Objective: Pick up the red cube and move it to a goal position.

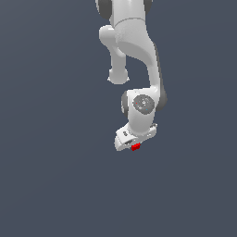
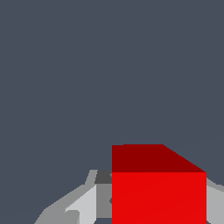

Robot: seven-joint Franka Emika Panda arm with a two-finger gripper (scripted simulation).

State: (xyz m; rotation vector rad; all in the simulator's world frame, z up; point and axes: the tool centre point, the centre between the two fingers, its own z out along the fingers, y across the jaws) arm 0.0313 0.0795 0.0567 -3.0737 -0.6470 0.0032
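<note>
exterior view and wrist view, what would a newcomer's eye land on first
The red cube grabs the eye first, filling the near part of the wrist view between the pale fingers. In the exterior view it is only a tiny red spot under the pincer of the white arm, against flat grey-blue.

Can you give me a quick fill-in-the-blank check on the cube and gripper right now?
1. The cube is coloured ____.
2. In the exterior view the cube sits right at the tip of the ____ gripper.
3. In the wrist view the cube sits between the gripper's two ____.
4. The background everywhere is plain dark ____.

Missing words: red; white; fingers; grey-blue
</note>
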